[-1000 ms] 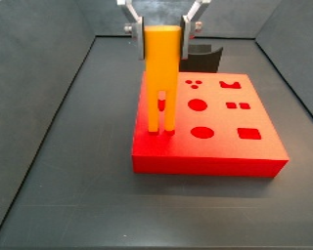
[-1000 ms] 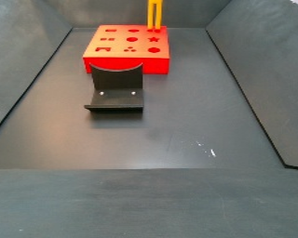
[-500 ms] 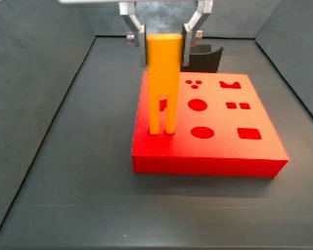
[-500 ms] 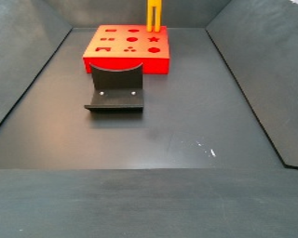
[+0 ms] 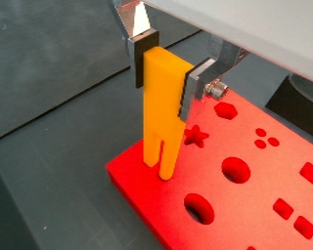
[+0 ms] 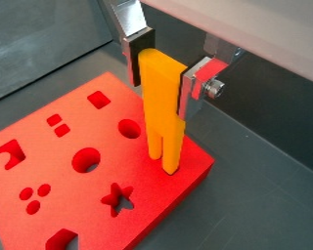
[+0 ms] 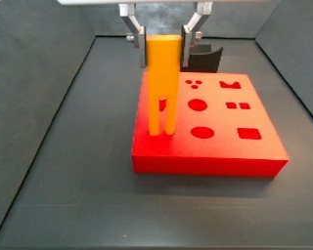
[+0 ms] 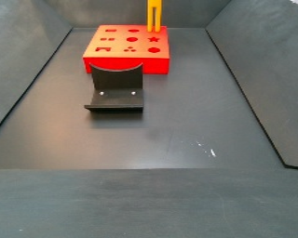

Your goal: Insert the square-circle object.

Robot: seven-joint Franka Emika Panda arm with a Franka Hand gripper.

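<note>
The square-circle object (image 7: 163,78) is a tall orange-yellow slab with two thin prongs, held upright. It also shows in a side view (image 8: 155,13) and in both wrist views (image 5: 164,107) (image 6: 163,112). My gripper (image 7: 163,41) is shut on its upper end, with the dark pads pressed on both narrow edges, as both wrist views show (image 5: 170,70) (image 6: 168,73). The prong tips meet the top of the red block (image 7: 218,137) near one edge, beside the star hole (image 5: 195,136). I cannot tell whether the prongs are inside holes.
The red block (image 8: 124,48) with several shaped holes lies on the dark floor. The dark fixture (image 8: 115,88) stands right next to it, seen behind it in a side view (image 7: 205,56). Grey sloped walls (image 7: 62,107) close in the floor on both sides.
The gripper and the orange piece dropped a little toward the red block a second ago. Over the last half second nothing visibly moved.
</note>
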